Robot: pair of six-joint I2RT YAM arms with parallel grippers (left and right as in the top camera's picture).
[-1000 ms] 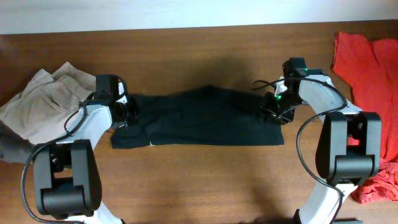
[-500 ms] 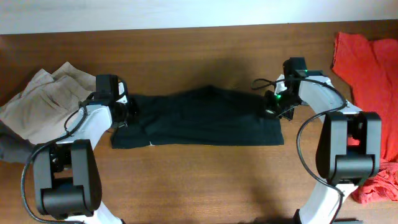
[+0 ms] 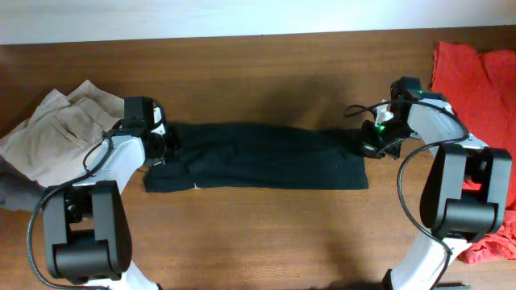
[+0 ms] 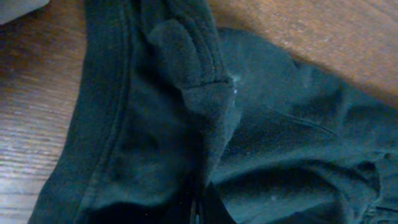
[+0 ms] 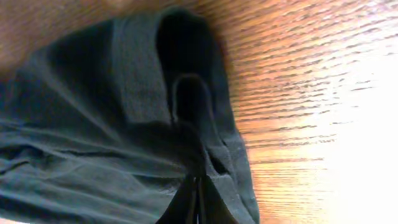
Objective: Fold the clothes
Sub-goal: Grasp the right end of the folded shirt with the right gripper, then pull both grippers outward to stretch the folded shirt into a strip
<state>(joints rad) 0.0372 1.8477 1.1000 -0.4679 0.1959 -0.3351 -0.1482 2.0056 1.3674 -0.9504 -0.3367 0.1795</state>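
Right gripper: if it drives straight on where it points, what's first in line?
The black T-shirt: right gripper is shut on its edge, with bunched fabric directly ahead; bare table beyond, probably.

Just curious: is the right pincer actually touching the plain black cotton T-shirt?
Touching. The right wrist view shows the right pincer shut on a fold of the black cotton T-shirt.

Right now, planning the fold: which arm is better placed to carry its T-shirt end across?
Neither, really. The left gripper and right gripper are both shut on the T-shirt, and the left arm is beside the beige trousers; the right is beside the red cloth.
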